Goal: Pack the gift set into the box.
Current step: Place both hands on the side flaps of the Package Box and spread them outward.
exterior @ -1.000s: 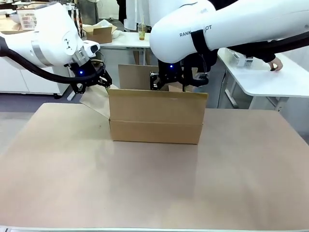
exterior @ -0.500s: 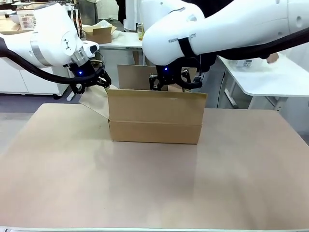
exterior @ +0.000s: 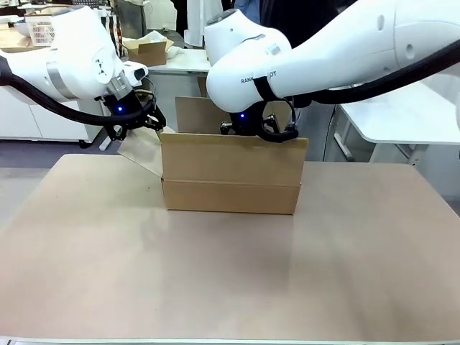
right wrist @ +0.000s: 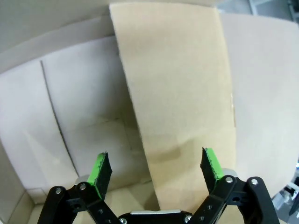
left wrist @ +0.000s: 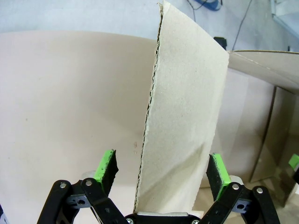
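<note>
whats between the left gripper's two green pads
A cardboard flap of the box rises between the pads of the open left gripper, seen in the left wrist view.

Box (exterior: pixel 230 176) on table (exterior: pixel 215 287), centre, toward far edge.

It looked like a robotics lab: the white left Franka arm (exterior: pixel 75 54) and right Franka arm (exterior: pixel 338 47) reached over a brown table (exterior: pixel 215 273), with white worktables (exterior: pixel 402 118) behind, one holding a small carton (exterior: pixel 149 50).
</note>
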